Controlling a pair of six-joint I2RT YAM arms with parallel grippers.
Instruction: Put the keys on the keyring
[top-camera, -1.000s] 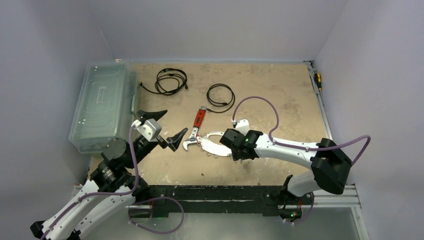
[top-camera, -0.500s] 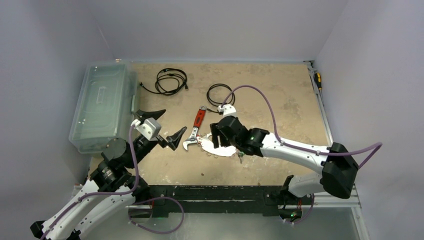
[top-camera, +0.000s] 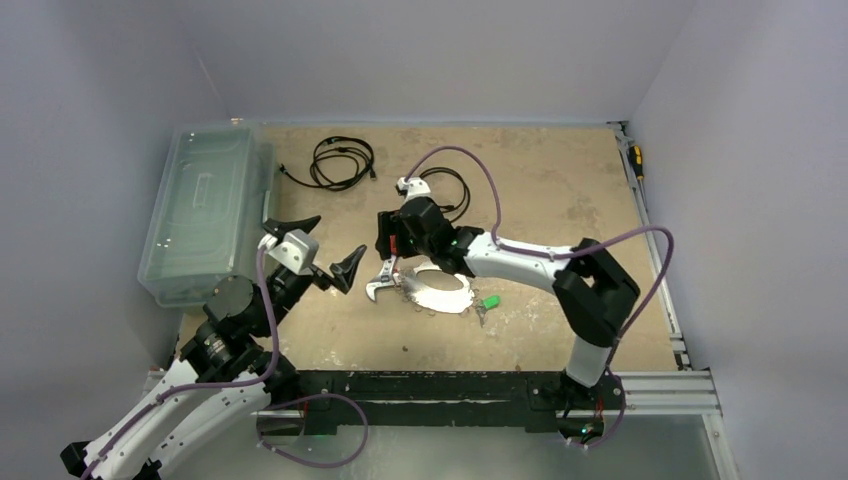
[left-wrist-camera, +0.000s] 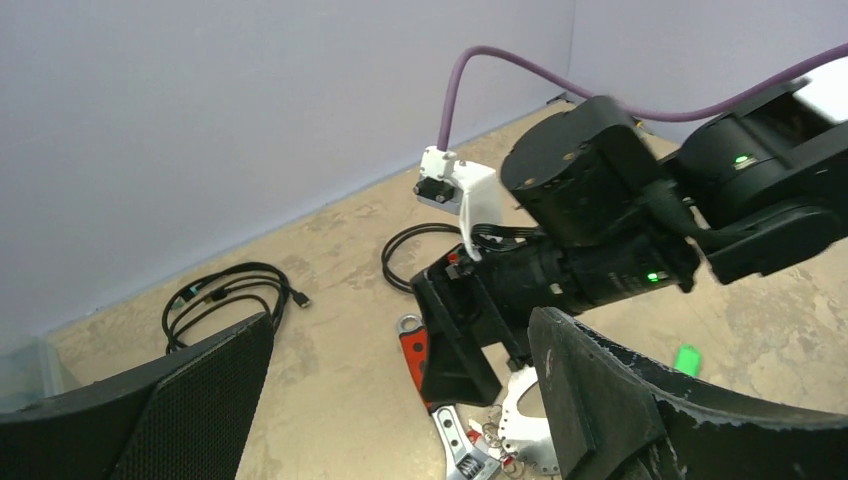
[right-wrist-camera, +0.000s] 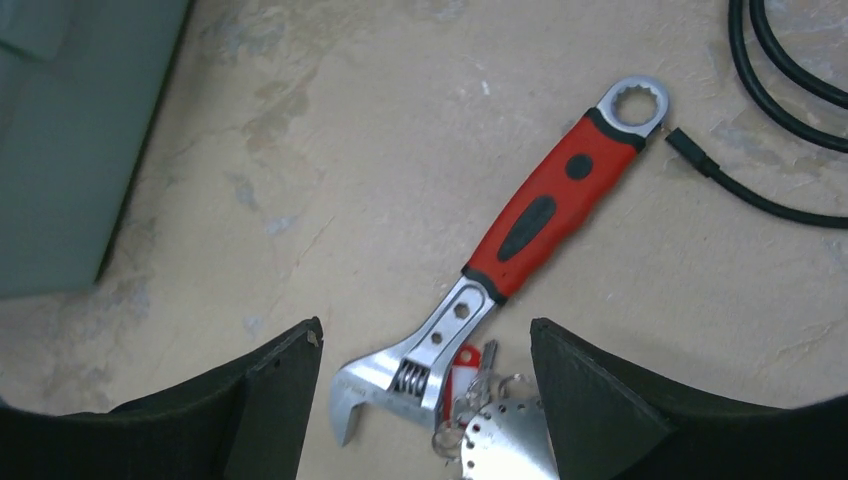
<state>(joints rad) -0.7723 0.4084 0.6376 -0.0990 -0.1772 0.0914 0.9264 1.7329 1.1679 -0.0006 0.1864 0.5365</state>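
The keys are not both on yet. The green-headed key (top-camera: 490, 301) lies loose on the worktop (top-camera: 560, 190), just right of the keyring (top-camera: 440, 291), which rests near the middle. The red-headed key (right-wrist-camera: 462, 362) sits among small rings at the keyring's left end, against the head of the adjustable wrench (right-wrist-camera: 545, 215); whether it is threaded on I cannot tell. The right gripper (top-camera: 392, 243) hangs over the wrench, jaws spread and holding nothing. The left gripper (top-camera: 326, 248) hovers further left, jaws likewise released. The clear lidded bin (top-camera: 205, 205) at the far left is closed, and its contents cannot be made out.
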